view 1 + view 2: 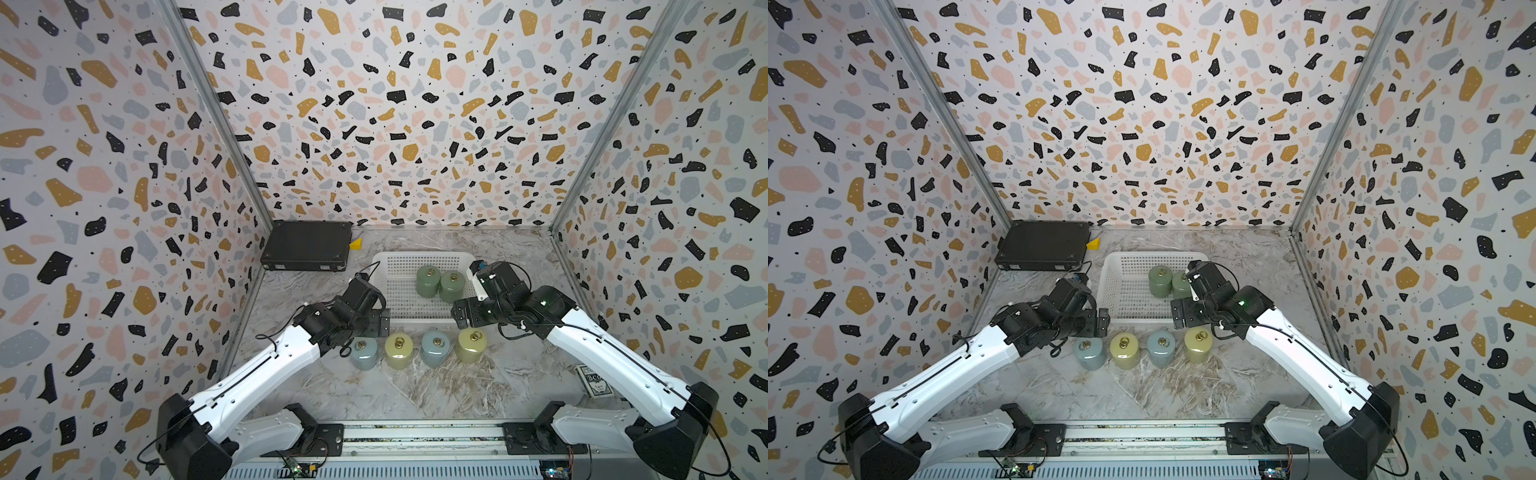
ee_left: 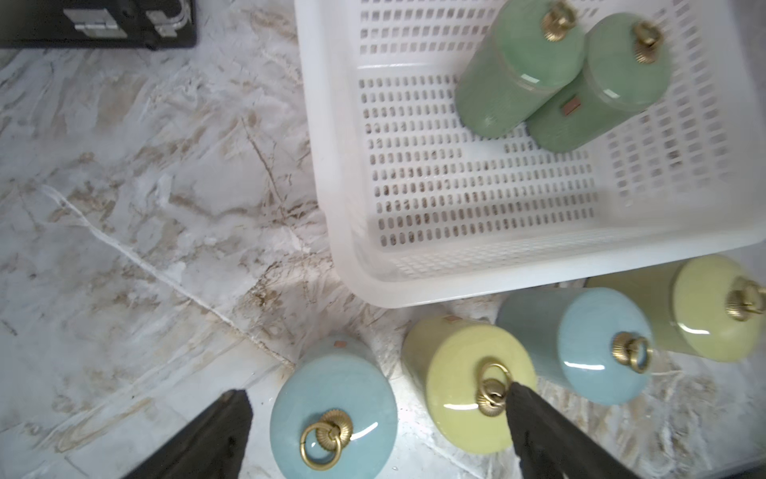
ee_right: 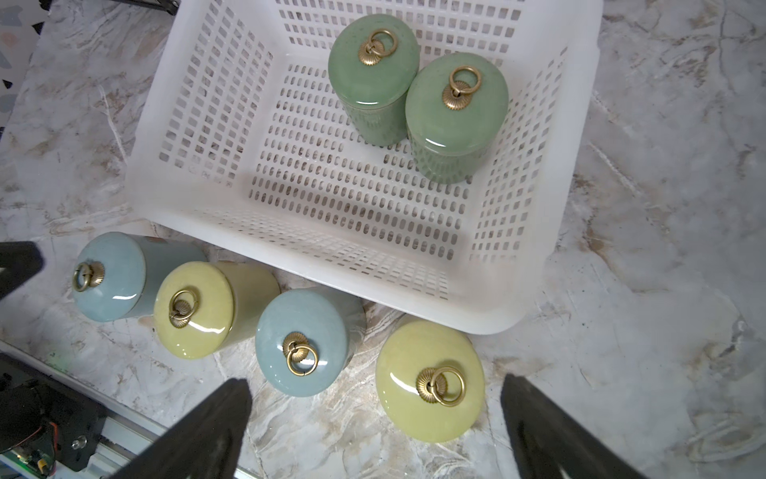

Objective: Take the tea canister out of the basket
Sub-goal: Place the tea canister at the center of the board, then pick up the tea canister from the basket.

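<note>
The white basket [image 1: 415,321] [image 1: 1106,286] stands at the middle back of the marble table. Two green tea canisters [image 1: 429,280] [image 1: 452,286] stand upright together inside it, toward its right side. In front of the basket a row stands on the table: a blue canister [image 1: 363,354], a yellow one [image 1: 399,351], a blue one [image 1: 435,348] and a yellow one [image 1: 471,345]. My left gripper [image 1: 380,324] [image 2: 375,392] hangs open over the leftmost blue canister [image 2: 333,410], holding nothing. My right gripper [image 1: 463,313] [image 3: 375,379] is open and empty above the rightmost yellow canister [image 3: 429,381].
A flat black case [image 1: 307,245] lies in the back left corner with a small yellow wedge [image 1: 356,244] beside it. A dark card box [image 1: 590,380] lies at the front right. Patterned walls close in three sides.
</note>
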Robot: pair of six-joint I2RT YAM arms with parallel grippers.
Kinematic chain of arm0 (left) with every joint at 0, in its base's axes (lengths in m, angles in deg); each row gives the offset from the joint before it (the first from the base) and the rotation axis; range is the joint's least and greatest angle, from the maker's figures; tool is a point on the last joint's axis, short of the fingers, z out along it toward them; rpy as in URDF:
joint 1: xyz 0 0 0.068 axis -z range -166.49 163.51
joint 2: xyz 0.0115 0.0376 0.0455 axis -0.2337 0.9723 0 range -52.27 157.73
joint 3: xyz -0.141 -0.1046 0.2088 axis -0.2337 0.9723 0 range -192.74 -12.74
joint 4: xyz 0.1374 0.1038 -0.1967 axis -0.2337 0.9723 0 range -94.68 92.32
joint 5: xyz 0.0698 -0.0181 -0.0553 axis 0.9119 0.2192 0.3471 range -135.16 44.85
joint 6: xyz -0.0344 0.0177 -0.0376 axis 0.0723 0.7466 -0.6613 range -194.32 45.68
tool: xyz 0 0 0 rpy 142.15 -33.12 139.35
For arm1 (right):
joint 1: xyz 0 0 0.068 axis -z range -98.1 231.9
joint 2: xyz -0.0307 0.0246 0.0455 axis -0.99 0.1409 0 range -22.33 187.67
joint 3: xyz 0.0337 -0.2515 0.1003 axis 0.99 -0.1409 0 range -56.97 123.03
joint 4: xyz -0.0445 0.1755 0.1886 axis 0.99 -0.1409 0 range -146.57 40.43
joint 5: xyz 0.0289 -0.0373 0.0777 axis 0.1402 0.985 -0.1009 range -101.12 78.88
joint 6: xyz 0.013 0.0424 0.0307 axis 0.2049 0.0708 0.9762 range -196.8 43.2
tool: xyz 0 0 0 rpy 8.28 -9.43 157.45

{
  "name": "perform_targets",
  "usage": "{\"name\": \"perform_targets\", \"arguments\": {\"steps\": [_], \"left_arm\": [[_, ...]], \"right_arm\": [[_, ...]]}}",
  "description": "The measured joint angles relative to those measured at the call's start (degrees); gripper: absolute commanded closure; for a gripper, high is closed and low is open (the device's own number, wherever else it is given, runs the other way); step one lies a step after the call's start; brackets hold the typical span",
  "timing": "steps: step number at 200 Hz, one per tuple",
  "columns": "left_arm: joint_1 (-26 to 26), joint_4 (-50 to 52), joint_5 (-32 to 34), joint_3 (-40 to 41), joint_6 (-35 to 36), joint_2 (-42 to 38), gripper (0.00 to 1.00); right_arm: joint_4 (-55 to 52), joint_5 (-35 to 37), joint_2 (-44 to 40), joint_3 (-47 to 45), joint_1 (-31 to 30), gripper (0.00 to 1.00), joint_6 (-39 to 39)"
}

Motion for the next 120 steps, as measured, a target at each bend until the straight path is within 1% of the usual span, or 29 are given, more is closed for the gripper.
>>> {"name": "perform_targets", "arguments": {"steps": [24, 56, 83, 120], "left_arm": [[0.0, -0.5, -2.3, -4.5, 0.0, 1.3, 0.0], [0.0, -1.4, -5.6, -8.1, 0.0, 4.3, 0.0], [-0.1, -1.7, -7.2, -10.1, 0.0, 6.6, 0.0], [-0.6, -2.1, -9.0, -10.8, 0.0, 6.8, 0.0]], "right_arm": [[-1.6, 1.1, 0.4, 0.0, 0.0, 0.01, 0.2], [-3.2, 2.6, 1.8, 0.3, 0.0, 0.01, 0.2], [-4.0, 3.6, 3.5, 1.6, 0.5, 0.01, 0.1], [-4.5, 4.3, 6.8, 3.8, 2.2, 0.01, -0.3]]}}
